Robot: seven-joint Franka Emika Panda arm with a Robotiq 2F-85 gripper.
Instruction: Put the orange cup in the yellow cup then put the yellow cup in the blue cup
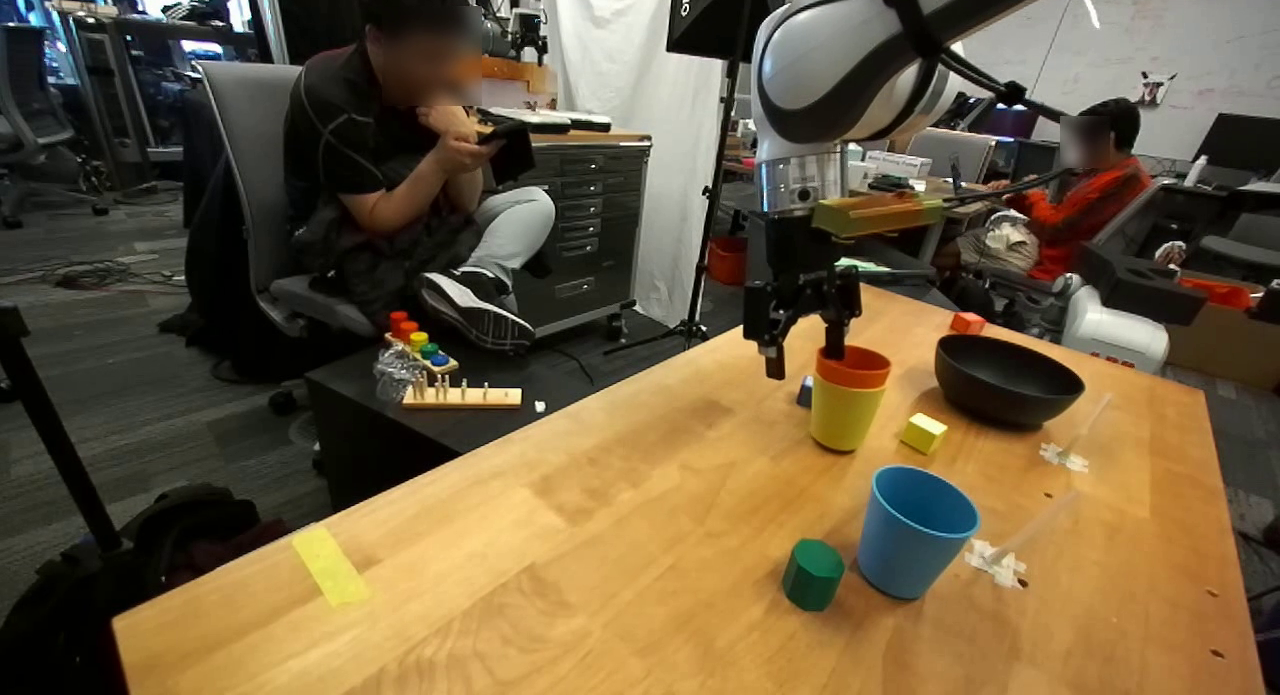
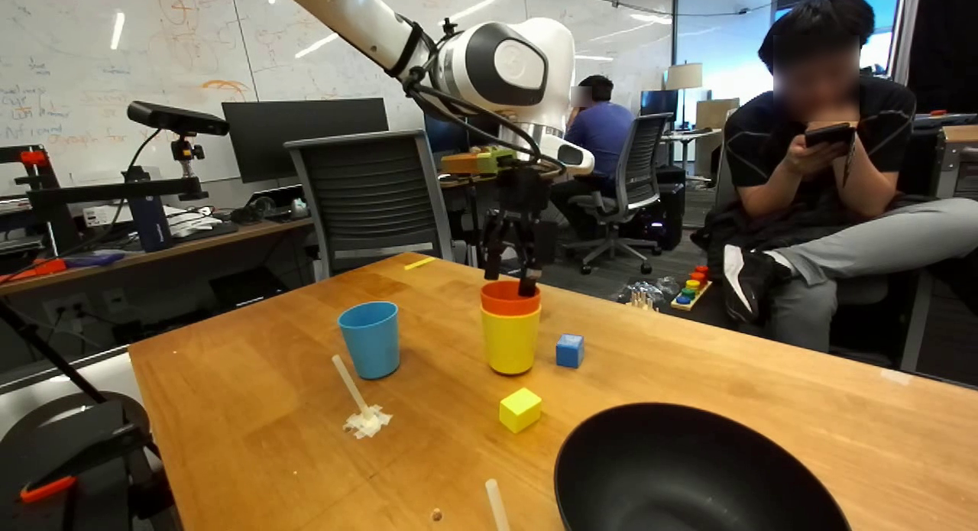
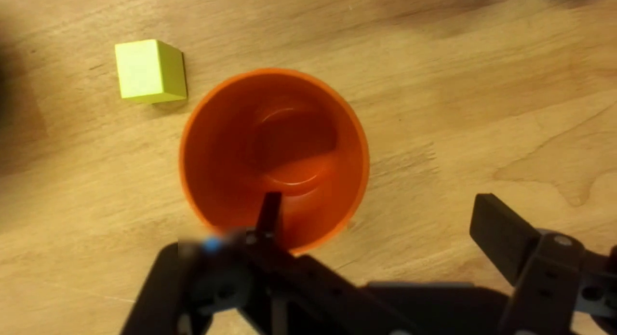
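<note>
The orange cup [image 1: 868,372] sits inside the upright yellow cup [image 1: 845,417]. In an exterior view the orange cup [image 2: 504,299] shows as a band above the yellow cup [image 2: 510,344]. In the wrist view I look down into the orange cup [image 3: 226,147], and the yellow cup is hidden beneath it. The blue cup [image 1: 908,550] stands upright and apart; it also shows in an exterior view [image 2: 371,344]. My gripper [image 3: 378,205] is open. One finger reaches into the orange cup's mouth, and the other is outside the cups.
A yellow block [image 1: 924,433] lies beside the stacked cups, and a blue block [image 2: 570,351] is on another side. A green block [image 1: 813,575] stands by the blue cup. A black bowl [image 1: 985,395] and taped-down upright sticks [image 1: 1028,527] are on the table.
</note>
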